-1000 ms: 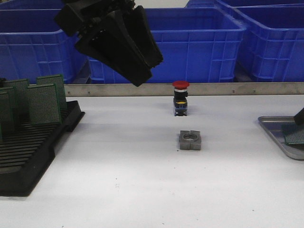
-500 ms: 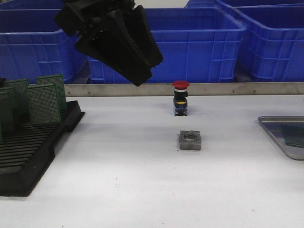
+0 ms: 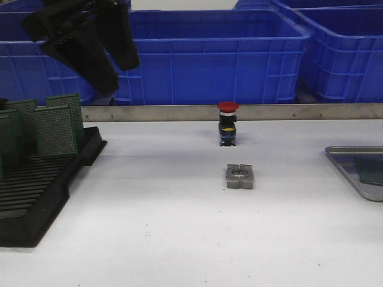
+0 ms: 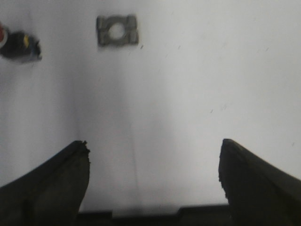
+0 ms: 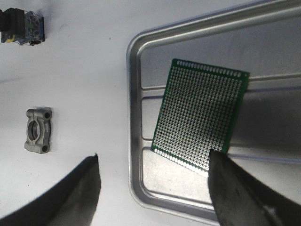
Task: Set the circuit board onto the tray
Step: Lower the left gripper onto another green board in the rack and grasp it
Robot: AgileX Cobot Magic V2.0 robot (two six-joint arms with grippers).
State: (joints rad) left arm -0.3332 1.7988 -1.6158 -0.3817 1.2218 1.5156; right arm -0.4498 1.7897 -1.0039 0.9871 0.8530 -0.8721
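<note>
A green perforated circuit board (image 5: 201,113) lies flat in the silver-grey metal tray (image 5: 135,155); in the front view the tray (image 3: 349,156) is at the right edge with the board (image 3: 372,170) on it. My right gripper (image 5: 153,162) hangs open and empty above the tray's corner; it is out of the front view. My left gripper (image 3: 111,75) is high at the upper left of the front view, open and empty (image 4: 153,153). Several more green circuit boards (image 3: 52,128) stand in the black slotted rack (image 3: 42,191) at the left.
A red-capped push button (image 3: 227,124) stands at the table's middle back, with a grey metal bracket (image 3: 240,176) in front of it; both show in the wrist views (image 4: 117,31) (image 5: 38,130). Big blue bins (image 3: 239,51) line the back behind a metal rail.
My left gripper has swung left, from over the table's middle toward the rack side. The right gripper's finger seen at the tray a second ago has left the front view; the board lies in the tray.
</note>
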